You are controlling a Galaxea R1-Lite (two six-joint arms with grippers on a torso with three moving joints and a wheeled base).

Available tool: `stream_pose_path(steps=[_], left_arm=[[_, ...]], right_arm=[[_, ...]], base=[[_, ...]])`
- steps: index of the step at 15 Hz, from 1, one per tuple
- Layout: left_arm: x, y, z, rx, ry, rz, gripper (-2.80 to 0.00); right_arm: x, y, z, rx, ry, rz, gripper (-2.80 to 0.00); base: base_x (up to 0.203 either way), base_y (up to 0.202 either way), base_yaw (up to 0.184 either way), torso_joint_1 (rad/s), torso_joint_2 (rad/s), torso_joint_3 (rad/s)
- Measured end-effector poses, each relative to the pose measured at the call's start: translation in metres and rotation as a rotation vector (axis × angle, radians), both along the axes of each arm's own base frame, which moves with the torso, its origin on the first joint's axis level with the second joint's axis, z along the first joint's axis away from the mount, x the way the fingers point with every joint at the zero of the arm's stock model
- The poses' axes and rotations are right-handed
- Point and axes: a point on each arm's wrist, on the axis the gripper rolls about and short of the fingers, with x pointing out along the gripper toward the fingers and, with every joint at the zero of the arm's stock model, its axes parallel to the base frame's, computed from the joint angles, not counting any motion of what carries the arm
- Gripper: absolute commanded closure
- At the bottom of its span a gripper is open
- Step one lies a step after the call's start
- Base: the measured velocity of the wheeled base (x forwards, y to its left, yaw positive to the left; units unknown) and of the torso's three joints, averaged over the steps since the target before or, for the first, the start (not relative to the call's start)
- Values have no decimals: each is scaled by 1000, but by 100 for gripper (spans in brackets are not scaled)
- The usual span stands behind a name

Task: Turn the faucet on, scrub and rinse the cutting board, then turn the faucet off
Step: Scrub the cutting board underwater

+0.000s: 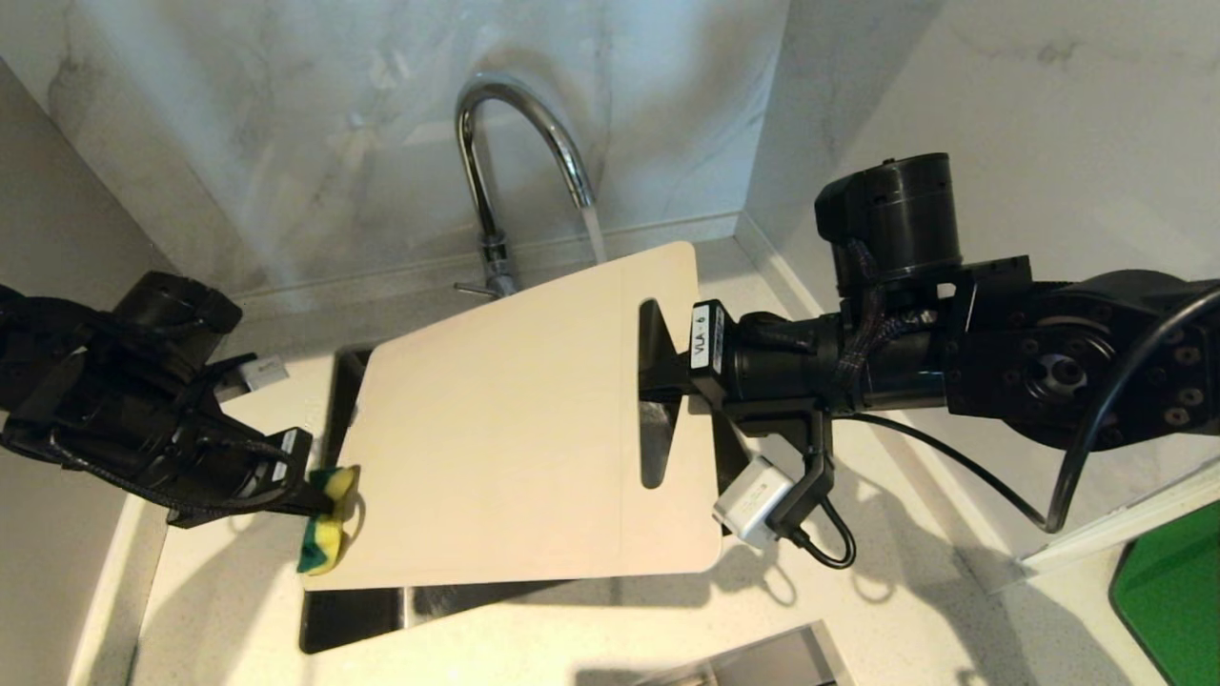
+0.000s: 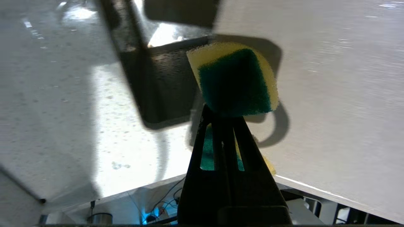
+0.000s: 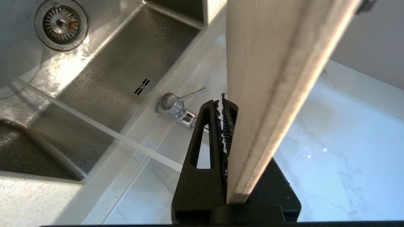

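I'm holding the board up over the sink w/ my right gripper. Its fingers are pinching the board's end by the slot, squeezed tight on it. The board is tilting, far corner up near the faucet. Water is running from the spout and going down behind the board. My left gripper is squeezing a green & yellow sponge, fingers nearly together. The sponge is sitting right at the board's near left edge.
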Motion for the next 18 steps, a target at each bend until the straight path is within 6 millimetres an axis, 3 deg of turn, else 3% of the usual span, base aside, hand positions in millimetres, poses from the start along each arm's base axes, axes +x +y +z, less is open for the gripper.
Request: stream_pose_path(steps=[4, 7, 10, 13, 16, 18], left_arm=[[4, 23, 0, -41, -13, 44, 0], [1, 21, 22, -95, -78, 48, 0], [-9, -7, 56, -170, -120, 18, 0], [-34, -55, 84, -256, -111, -87, 0], [-58, -95, 104, -296, -126, -193, 0], [-67, -109, 106, -295, -106, -252, 0]], right_arm=[[-1, 0, 0, -1, -2, -2, 0], [-1, -1, -3, -5, 6, -1, 0], [-1, -1, -3, -4, 8, -2, 0], [1, -4, 1, 2, -1, -15, 0], [2, -4, 5, 15, -2, -21, 0], [2, -4, 7, 20, -7, -23, 0]], base=[[0, 0, 0, 0, 0, 0], [0, 0, 0, 0, 0, 0], [0, 0, 0, 0, 0, 0], [0, 0, 0, 0, 0, 0], [0, 0, 0, 0, 0, 0], [0, 0, 0, 0, 0, 0]])
